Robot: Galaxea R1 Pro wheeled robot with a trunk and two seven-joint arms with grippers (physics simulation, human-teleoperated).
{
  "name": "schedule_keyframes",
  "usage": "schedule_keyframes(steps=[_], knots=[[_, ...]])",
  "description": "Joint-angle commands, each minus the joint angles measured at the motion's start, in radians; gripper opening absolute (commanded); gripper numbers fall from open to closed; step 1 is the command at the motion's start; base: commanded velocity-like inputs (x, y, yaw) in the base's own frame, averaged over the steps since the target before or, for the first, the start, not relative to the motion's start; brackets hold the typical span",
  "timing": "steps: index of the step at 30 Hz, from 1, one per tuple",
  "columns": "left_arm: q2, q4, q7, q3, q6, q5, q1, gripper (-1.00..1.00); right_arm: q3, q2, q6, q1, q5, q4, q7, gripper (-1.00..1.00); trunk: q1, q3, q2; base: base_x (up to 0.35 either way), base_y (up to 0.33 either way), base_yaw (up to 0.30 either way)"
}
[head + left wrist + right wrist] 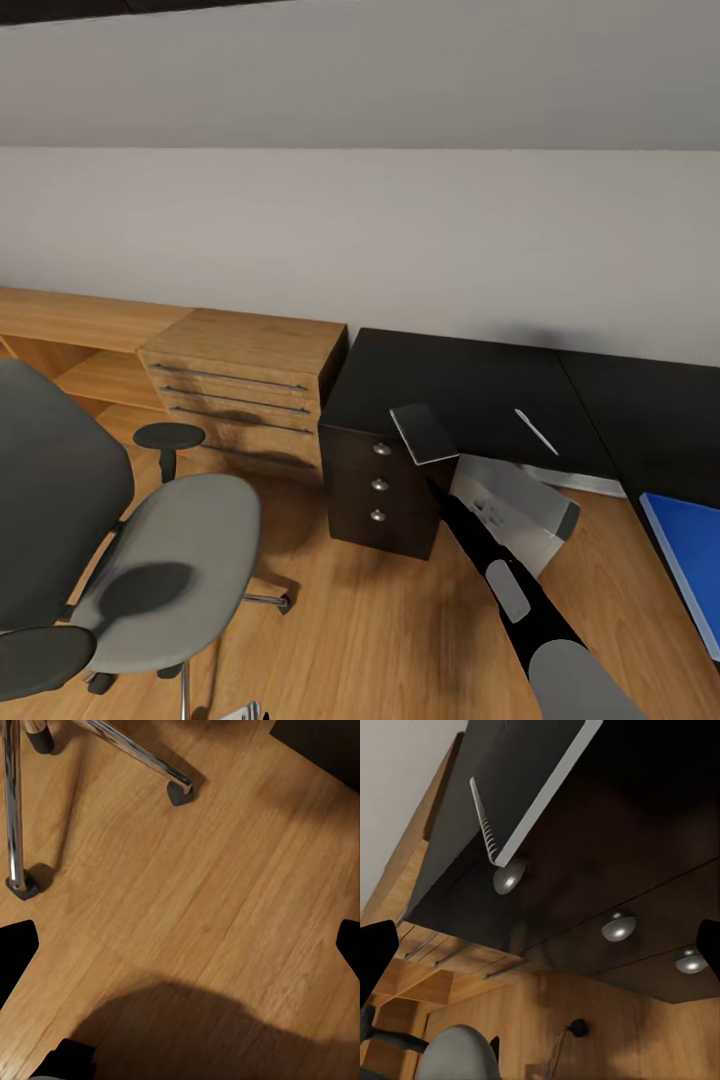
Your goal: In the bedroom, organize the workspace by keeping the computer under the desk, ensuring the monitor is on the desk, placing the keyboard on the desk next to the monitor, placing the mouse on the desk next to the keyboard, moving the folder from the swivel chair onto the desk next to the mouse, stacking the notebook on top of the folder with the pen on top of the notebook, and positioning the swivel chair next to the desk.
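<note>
The right arm reaches diagonally from the lower right of the frame up to the small dark grey notebook (pixel 424 433) at the front edge of the black desk (pixel 470 385), above its three silver-knobbed drawers. The right gripper itself is wide open, short of the book, and holds nothing. The thin white pen (pixel 536 431) lies on the desk, right of centre.

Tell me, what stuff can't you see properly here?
- Folder: head view's right edge cuts it off.
- Computer: right arm and desk cover part.
- Swivel chair: base cut by bottom edge.
</note>
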Motion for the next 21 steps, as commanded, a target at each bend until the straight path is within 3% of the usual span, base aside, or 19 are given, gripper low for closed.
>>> schedule_keyframes(steps=[1,6,16,21], knots=[[0.001,0.0,0.008,-0.008,-0.005,0.006,-0.001,1.0,-0.005,-0.002,0.004,-0.001,-0.007,0.001,0.007,1.0,0.004,-0.004,-0.008,0.0,0.0,0.0],[0.001,0.0,0.008,-0.008,-0.006,0.006,-0.001,1.0,-0.005,-0.016,0.005,-0.001,-0.008,0.001,0.008,1.0,0.023,-0.02,-0.043,0.0,0.0,0.0],[0.001,0.0,0.008,-0.008,-0.006,0.005,-0.001,1.0,-0.005,-0.02,0.005,-0.001,-0.008,0.001,0.008,1.0,0.061,-0.051,-0.113,0.0,0.0,0.0],[0.003,-0.022,0.008,-0.011,-0.007,0.004,-0.001,1.0,-0.006,-0.021,0.005,-0.001,-0.008,-0.001,0.008,1.0,0.061,-0.051,-0.113,0.0,0.0,0.0]])
